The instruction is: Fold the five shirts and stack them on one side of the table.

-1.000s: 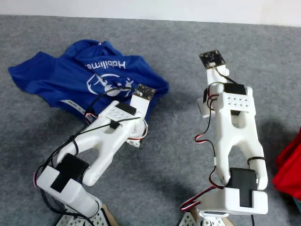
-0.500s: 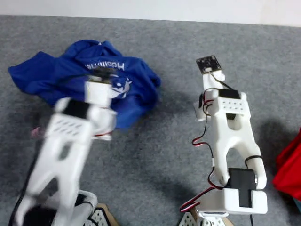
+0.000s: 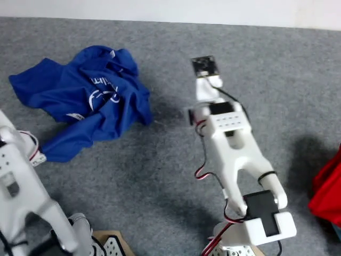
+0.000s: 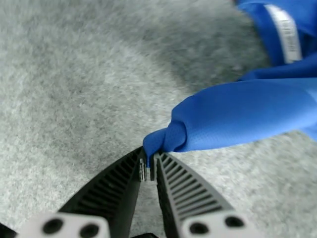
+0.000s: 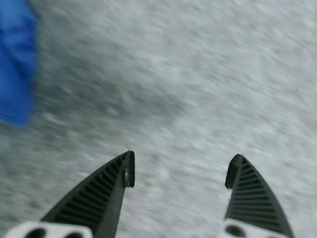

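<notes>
**One shirt in hand, none folded yet**

The blue shirt (image 3: 88,98) lies in a crumpled heap on the far left part of the table (image 3: 160,176). One corner of it is drawn out in a long strip toward the left arm (image 3: 16,181) at the near left edge. The left claw (image 4: 148,169) is closed tight on the very tip of that corner, and the cloth bunches into a small knot just beyond its fingers. The right claw (image 5: 181,171) hangs wide open over bare grey table and holds nothing, with the blue shirt's edge off to one side of it. From above, the right arm (image 3: 229,138) reaches out near the middle of the table, just beside the heap but not touching it.

A piece of red cloth (image 3: 327,189) shows at the right edge, probably another shirt waiting its turn.

The job looks barely begun. The blue shirt has no flat panel and no fold in it, and no stack can be seen. It needs spreading out before any fold, and the other shirts all remain to be done.
</notes>
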Robot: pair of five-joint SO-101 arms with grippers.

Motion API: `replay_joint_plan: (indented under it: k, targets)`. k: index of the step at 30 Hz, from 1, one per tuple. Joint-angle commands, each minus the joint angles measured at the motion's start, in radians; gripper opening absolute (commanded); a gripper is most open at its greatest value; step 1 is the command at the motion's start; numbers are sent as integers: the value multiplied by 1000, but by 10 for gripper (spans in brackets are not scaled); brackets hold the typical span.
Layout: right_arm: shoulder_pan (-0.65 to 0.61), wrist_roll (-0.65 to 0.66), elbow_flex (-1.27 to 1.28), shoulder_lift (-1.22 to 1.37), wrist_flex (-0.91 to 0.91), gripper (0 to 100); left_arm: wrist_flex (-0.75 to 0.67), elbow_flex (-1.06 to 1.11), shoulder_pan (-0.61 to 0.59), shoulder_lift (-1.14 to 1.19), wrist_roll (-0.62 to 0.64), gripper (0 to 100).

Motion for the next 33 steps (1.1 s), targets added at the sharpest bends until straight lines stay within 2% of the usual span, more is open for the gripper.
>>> replay_joint_plan:
  k: [1, 7, 15, 33]
  targets:
    - [-94, -51, -10, 36, -79, 296, -69, -18, -65, 76, -8, 7]
    - [-239, -49, -70, 222, -185, 296, -163, -19, -139, 159, 11, 6]
    - [-317, -49, -182, 291, -183, 296, -236, -19, -171, 171, 35, 6]
    - [-453, -51, -229, 286, -185, 296, -236, -10, -170, 173, 35, 6]
